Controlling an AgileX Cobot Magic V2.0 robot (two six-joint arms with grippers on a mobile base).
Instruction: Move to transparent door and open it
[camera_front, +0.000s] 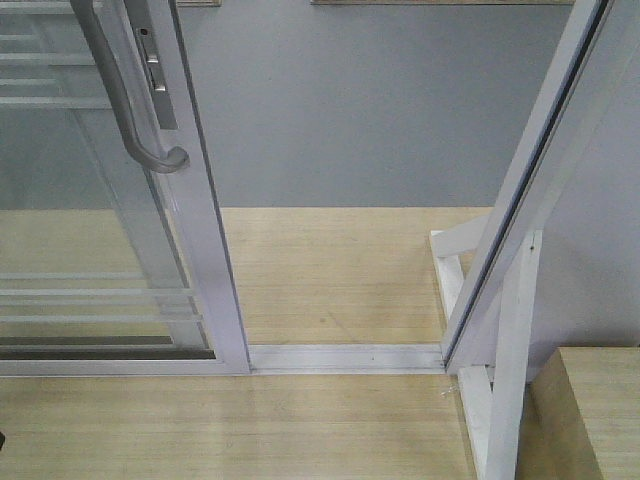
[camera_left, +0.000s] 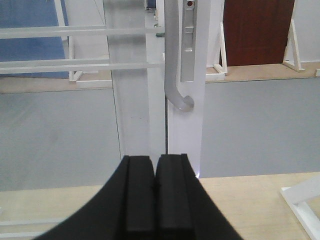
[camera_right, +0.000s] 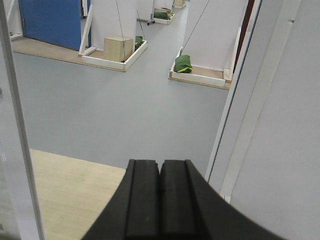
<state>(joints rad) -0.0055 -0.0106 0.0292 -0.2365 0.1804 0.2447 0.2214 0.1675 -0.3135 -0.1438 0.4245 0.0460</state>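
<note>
The transparent door (camera_front: 100, 230) stands at the left of the front view, clear glass with thin horizontal bars in a white frame. Its curved grey handle (camera_front: 125, 95) and small lock plate (camera_front: 155, 65) sit on the right stile. A wide gap lies between that stile and the white jamb (camera_front: 520, 200). In the left wrist view my left gripper (camera_left: 155, 161) is shut on nothing, just below and short of the handle (camera_left: 172, 75) and lock plate (camera_left: 189, 40). My right gripper (camera_right: 160, 165) is shut and empty, pointing through the gap beside the jamb (camera_right: 235, 125). Neither gripper shows in the front view.
A white floor track (camera_front: 345, 357) crosses the pale wooden platform. White wooden braces (camera_front: 510, 340) and a wooden box (camera_front: 590, 410) stand at the right. Grey floor lies beyond, with far stands holding a box (camera_right: 118, 48) and green bags (camera_right: 183, 64).
</note>
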